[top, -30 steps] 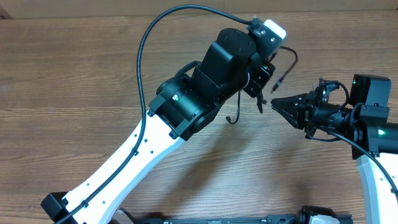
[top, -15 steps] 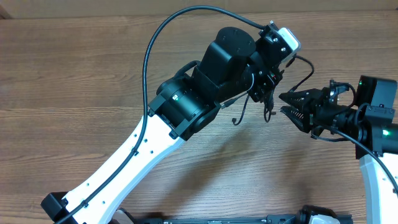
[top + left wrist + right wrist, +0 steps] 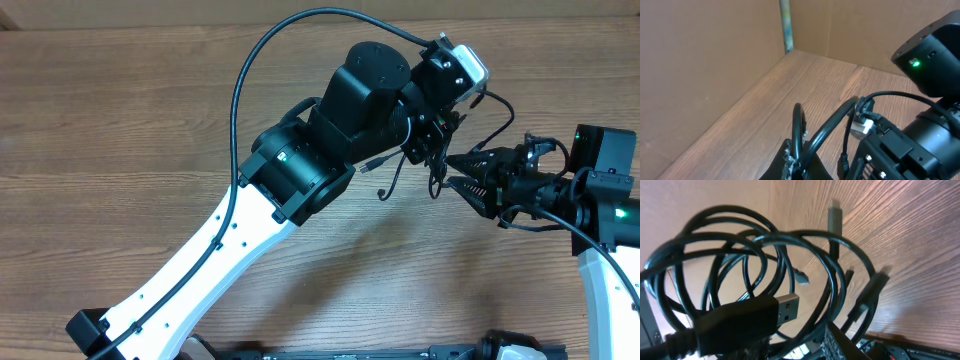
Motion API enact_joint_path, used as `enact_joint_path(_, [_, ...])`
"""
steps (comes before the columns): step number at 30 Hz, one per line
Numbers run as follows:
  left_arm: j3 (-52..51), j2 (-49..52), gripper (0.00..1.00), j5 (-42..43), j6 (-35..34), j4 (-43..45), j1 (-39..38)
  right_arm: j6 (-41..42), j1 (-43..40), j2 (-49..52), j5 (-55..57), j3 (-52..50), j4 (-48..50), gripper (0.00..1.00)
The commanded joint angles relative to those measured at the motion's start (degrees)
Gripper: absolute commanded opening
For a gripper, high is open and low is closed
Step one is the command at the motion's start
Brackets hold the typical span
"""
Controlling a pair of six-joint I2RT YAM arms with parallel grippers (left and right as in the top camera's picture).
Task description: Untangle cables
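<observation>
Over the wooden table (image 3: 120, 120) the left gripper (image 3: 797, 167) keeps the tangled cables (image 3: 735, 320) pinched and lifted, while the right gripper (image 3: 452, 172), shut a second ago, has parted its fingers narrowly at the hanging loops, probably to catch one strand.

left wrist view: left gripper (image 3: 799, 169) cut off by the bottom edge, only a sliver shows. overhead: its tips hidden under the wrist housing (image 3: 375, 90). right wrist view: cables (image 3: 735, 319) blurred close up, loops run off left edge. overhead: right gripper (image 3: 450, 170) touching them or not, cannot tell; right arm (image 3: 600, 195) clipped at right edge.
</observation>
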Motion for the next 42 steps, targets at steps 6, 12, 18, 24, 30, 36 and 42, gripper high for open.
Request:
enact_joint_path(6, [0.8, -0.5, 0.04, 2.7, -2.2, 2.2, 0.2, -0.2, 0.5, -1.0, -1.7, 1.1, -1.0, 0.34])
enact_joint_path(12, [0.8, -0.5, 0.04, 2.8, -2.8, 2.5, 0.2, -0.2, 0.5, -1.0, -2.5, 1.1, -1.0, 0.34])
enact_joint_path(18, [0.8, -0.5, 0.04, 2.8, -3.0, 2.5, 0.2, 2.1, 0.5, -1.0, -2.5, 1.1, -0.9, 0.34])
enact_joint_path(24, [0.8, -0.5, 0.04, 4.3, -3.0, 2.5, 0.2, 3.8, 0.5, -1.0, -2.4, 1.1, -0.9, 0.29])
enact_joint_path(30, [0.8, -0.4, 0.04, 5.1, -3.0, 2.5, 0.2, 5.9, 0.5, -1.0, -2.5, 1.1, -0.8, 0.24])
enact_joint_path(36, [0.8, -0.4, 0.04, 5.2, -3.0, 2.5, 0.2, 6.1, 1.3, -1.0, -2.5, 1.1, -0.7, 0.25])
enact_joint_path(42, [0.8, -0.1, 0.04, 5.6, -3.1, 2.4, -0.7, 6.3, 1.5, -0.4, -2.4, 1.1, -0.2, 0.24])
